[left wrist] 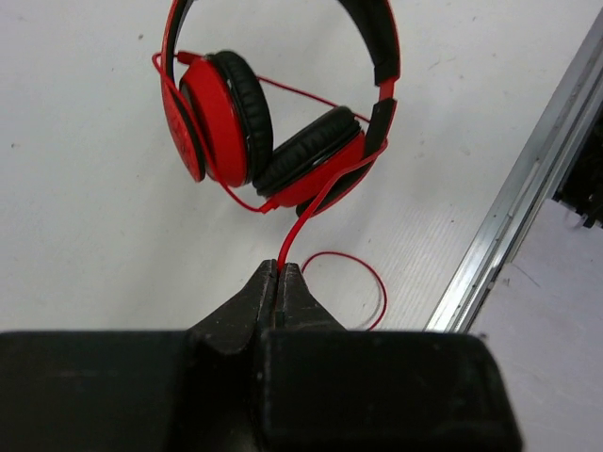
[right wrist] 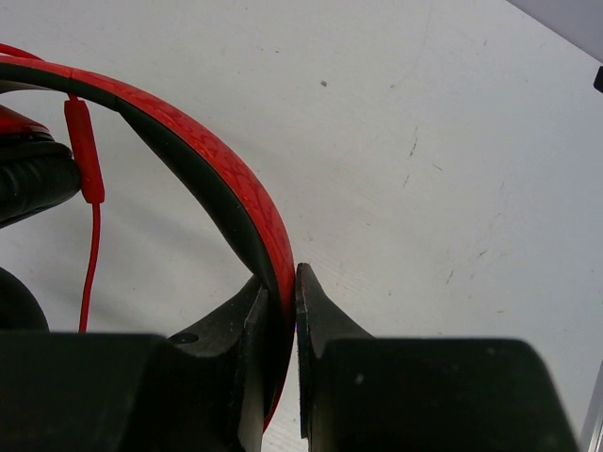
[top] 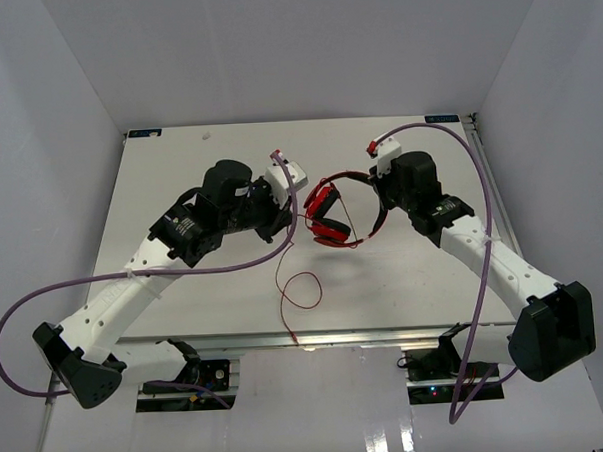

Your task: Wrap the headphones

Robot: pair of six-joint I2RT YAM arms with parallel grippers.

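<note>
Top external shows the headphones (top: 333, 213) held at centre. Our right gripper (right wrist: 281, 282) is clamped on the headband (right wrist: 226, 179), and our left gripper (left wrist: 280, 271) is pinched tight on the cord (left wrist: 292, 235). We judge wrapping barely begun: one strand crosses the earcups (left wrist: 221, 118), and most of the cord lies loose toward 6 o'clock.

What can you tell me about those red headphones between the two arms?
The headphones are glossy red and plastic-looking, with a red-and-black headband and two round earcups with black pads, folded in close together. The right gripper is clamped on the headband. The left gripper pinches the thin red cord just below the earcups. The rest of the cord loops loosely on the white table toward its near edge. An inline tab sits on the cord.
</note>
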